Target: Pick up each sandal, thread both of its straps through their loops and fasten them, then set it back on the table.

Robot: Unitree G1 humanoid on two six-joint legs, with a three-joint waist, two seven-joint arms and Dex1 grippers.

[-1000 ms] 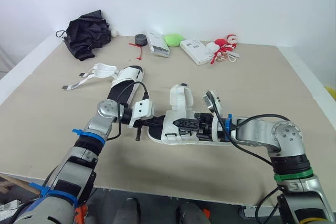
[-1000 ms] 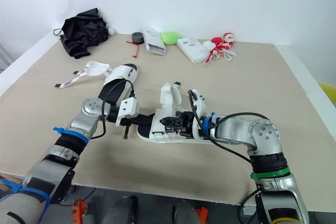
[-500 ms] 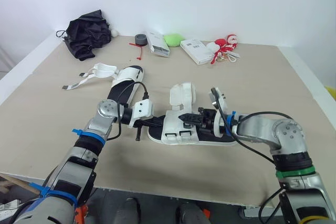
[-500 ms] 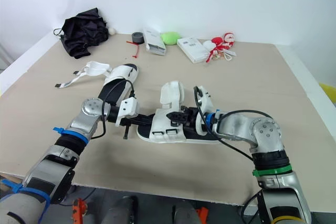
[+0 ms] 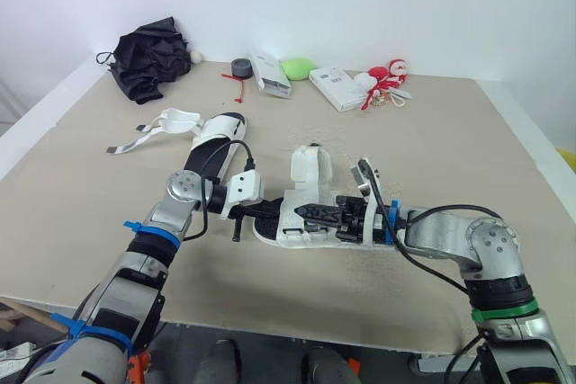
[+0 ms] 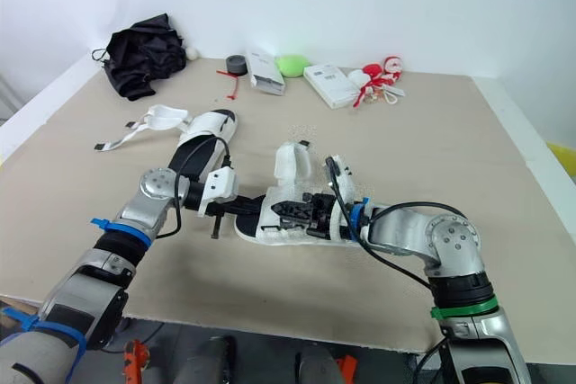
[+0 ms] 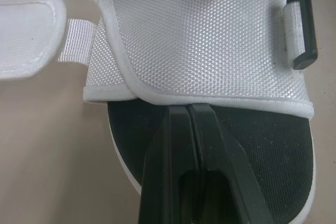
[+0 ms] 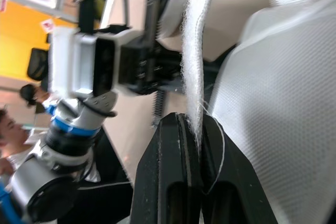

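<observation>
Here, a strap is pinched above the near sandal.

The sandal [image 5: 301, 227] is laid at the middle of the counter [image 5: 432, 141]. A strap [image 8: 197, 51] is clamped on edge between the fingers of the right hand [image 8: 193, 124], just over the white upper [image 7: 199, 35]. The left hand [image 7: 188, 111] is pressed together with nothing seen between its fingers, and its tips are set over the black insole [image 7: 273, 145] at the rim of the upper. A flap [image 5: 310, 164] is stood upright on the sandal's far side. A second sandal [image 5: 214, 132] is laid farther off on the left, with its loose straps [image 5: 144, 132] spread on the counter, well apart from both hands.
</observation>
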